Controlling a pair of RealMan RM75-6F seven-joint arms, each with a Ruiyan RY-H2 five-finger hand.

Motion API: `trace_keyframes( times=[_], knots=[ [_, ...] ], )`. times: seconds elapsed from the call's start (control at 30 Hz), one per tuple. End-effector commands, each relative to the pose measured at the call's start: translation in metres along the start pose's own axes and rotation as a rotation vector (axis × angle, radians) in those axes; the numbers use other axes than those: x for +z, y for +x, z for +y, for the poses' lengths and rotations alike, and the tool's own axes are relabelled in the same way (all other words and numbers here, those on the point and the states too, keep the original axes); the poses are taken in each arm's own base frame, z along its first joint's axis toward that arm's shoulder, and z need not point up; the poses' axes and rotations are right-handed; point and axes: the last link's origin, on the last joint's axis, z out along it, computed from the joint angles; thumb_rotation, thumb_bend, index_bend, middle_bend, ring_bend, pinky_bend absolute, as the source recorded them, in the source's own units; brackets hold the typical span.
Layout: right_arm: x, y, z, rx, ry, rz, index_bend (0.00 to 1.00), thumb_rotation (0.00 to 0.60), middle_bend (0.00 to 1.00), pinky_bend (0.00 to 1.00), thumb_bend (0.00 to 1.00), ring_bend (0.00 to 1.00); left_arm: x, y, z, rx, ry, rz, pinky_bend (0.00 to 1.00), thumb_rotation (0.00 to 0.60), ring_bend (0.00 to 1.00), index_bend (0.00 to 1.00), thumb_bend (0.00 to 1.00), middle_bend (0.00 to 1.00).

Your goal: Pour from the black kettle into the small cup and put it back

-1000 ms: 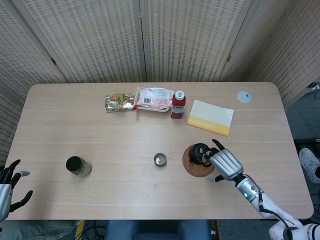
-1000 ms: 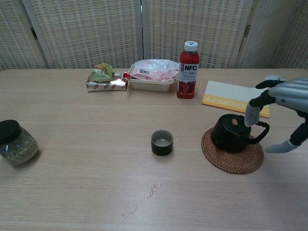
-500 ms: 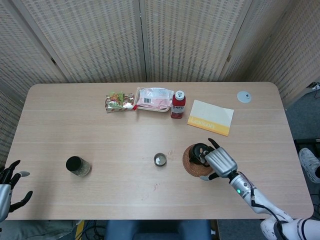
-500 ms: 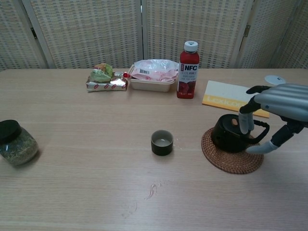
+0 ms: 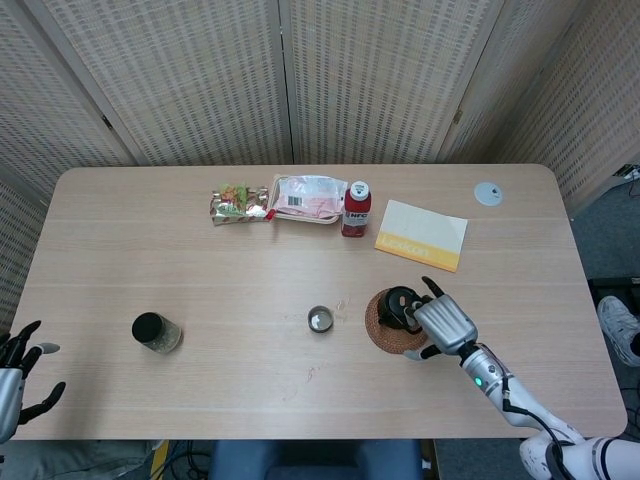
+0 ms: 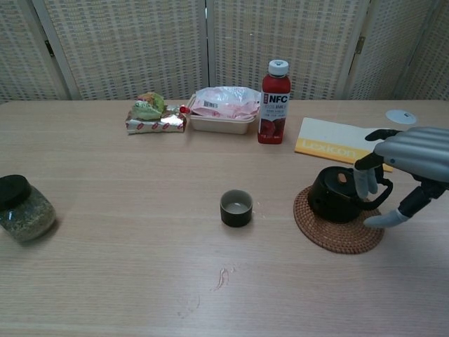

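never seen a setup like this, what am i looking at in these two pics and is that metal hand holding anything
It is a two-armed robot with human-like hands, steered by a person. One picture looks down from its head, the other looks forward from its chest.

On the table the black kettle sits on a round woven coaster, with the small cup to its left. Further off are a dark-lidded jar, a red NFC bottle, snack packs, a wrapped tray, a yellow-edged booklet and a small white disc.

The right hand is at the kettle's handle with fingers reaching in, but the kettle rests on the coaster; a firm grip cannot be confirmed. The left hand waits open at the table's edge, holding nothing.
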Motion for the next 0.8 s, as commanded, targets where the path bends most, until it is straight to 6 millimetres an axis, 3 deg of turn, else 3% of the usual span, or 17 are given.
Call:
trace_keyframes(
  times=[0.03, 0.8],
  knots=[
    [0.001, -0.001, 0.000, 0.000, -0.001, -0.003, 0.46, 0.308, 0.46, 0.00, 0.00, 0.37, 0.000, 0.000, 0.000, 0.000, 0.002, -0.001, 0.08, 0.600, 0.17, 0.34, 0.25, 0.10],
    [0.001, -0.011, 0.004, -0.017, -0.006, -0.056, 0.48, 0.307, 0.49, 0.00, 0.00, 0.37, 0.000, -0.003, -0.001, 0.000, 0.007, -0.008, 0.08, 0.600, 0.17, 0.34, 0.25, 0.10]
  ],
)
